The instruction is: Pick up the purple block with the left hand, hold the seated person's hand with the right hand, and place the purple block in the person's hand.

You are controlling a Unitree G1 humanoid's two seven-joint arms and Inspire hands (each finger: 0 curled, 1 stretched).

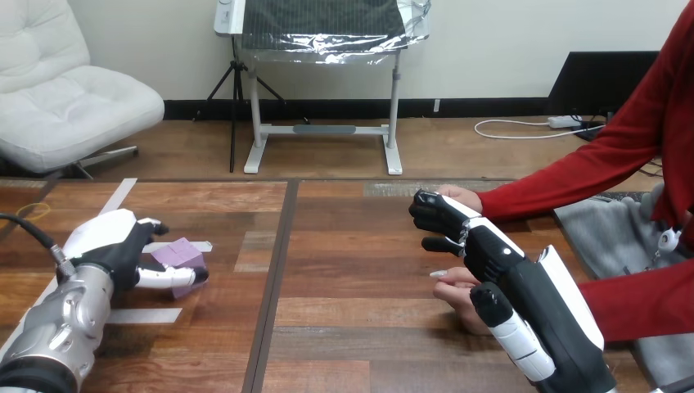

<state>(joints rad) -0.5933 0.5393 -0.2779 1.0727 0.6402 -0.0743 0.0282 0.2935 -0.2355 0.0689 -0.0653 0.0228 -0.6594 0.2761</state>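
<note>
Currently, lower left, the left hand [110,246] is at the purple block [182,254], seemingly unlifted, grip unclear. Centre right, the right hand [470,237] sits beside the person's hand [463,196]; its grip cannot be told.

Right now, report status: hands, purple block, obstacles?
Left hand at purple block, grip unclear. Right hand against person's upper hand, hold unclear. Person's lower hand under right forearm.

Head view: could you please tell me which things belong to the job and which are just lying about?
Job: purple block; left hand, at it, grip unclear; right hand; the person's farther hand and nearer hand, both by the right hand.
Lying about: grey cloth at the view's right; white tape strips near the left hand.
</note>
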